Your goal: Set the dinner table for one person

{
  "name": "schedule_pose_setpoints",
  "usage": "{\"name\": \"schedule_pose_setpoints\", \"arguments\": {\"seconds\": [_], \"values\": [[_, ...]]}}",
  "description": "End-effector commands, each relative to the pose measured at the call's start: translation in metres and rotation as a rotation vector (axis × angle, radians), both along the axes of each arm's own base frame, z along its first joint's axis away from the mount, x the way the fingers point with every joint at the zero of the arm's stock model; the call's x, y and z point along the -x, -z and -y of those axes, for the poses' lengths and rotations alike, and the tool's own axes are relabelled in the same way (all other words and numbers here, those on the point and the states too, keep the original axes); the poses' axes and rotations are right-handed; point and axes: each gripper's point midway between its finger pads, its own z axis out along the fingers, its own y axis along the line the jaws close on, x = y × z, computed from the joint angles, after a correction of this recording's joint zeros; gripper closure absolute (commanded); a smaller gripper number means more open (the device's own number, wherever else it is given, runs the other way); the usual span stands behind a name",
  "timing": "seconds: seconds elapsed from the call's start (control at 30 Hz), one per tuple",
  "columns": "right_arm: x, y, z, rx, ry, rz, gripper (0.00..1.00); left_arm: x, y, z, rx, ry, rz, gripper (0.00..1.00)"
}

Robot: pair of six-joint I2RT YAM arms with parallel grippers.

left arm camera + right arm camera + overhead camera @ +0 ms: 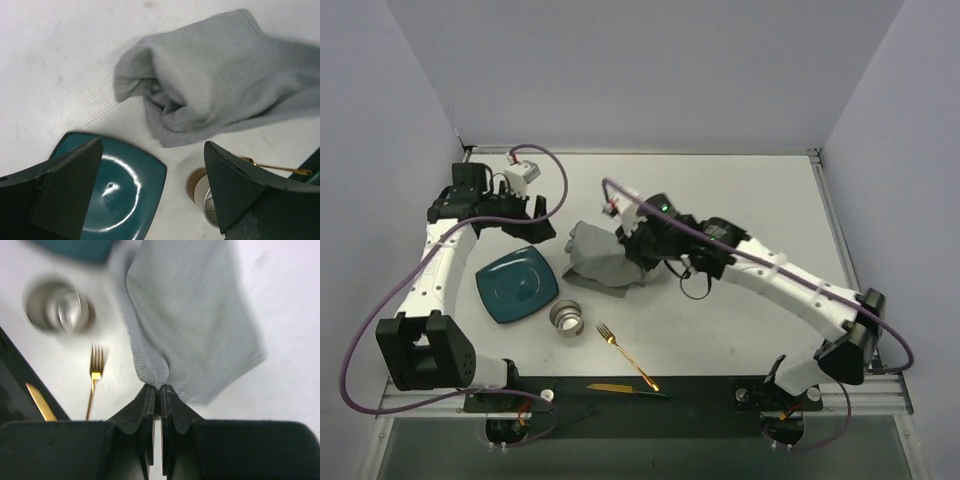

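Mat-laying step: right claw [159,389] pinching cloth [195,315] edge, left claw [152,170] wide, empty. Next: spread flat on desk [740,190], probably.

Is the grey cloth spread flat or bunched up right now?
Bunched up. The cloth shows deep folds and a curled end, and the right gripper pinches one edge.
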Motion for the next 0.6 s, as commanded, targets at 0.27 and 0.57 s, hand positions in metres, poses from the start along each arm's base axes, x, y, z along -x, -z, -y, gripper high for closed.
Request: {"name": "schedule_pose_setpoints", "arguments": {"seconds": [0.27, 0.57], "values": [[-0.07, -0.207, 0.09, -0.483, 0.503, 0.299, 1.0, 0.034, -0.122, 0.169, 0.205, 0.545, 0.295, 0.03], [-0.139, -0.1, 0.199, -0.405, 0.949, 0.069, 1.0, 0.063, -0.049, 0.251, -0.102, 0.789, 0.274, 0.03]]}}
